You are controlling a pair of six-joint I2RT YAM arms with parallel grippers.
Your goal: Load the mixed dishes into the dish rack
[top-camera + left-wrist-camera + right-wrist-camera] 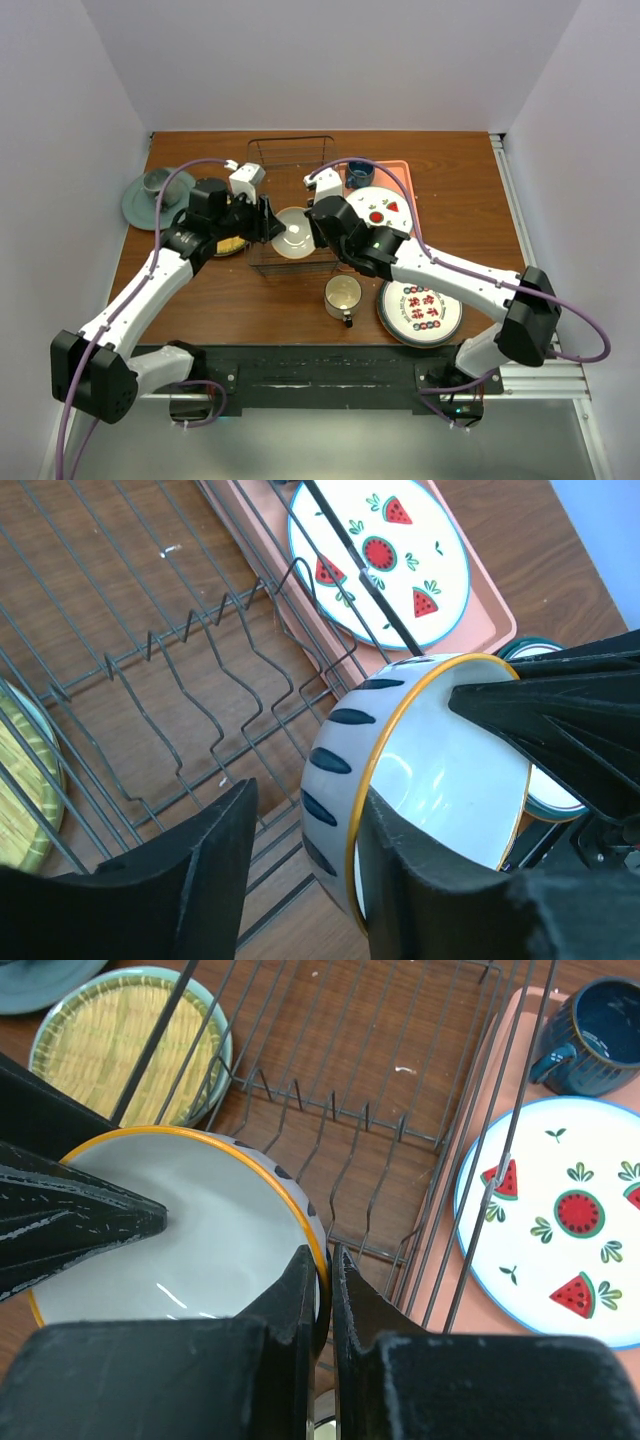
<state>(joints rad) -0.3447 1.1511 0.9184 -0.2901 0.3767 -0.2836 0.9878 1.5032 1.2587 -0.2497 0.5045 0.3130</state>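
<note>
The cream bowl (pixel 294 232) is held tilted above the near end of the dish rack (pixel 288 160), centre of the top view. The right fingers (pixel 292 1305) pinch its orange rim, almost closed. The left fingers (pixel 200 870) straddle the opposite rim, parted, with the outer one just clear of the wall.

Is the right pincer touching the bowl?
Touching. In the right wrist view the right pincer pinches the bowl by its orange rim, one finger inside and one outside, with no gap showing.
</note>
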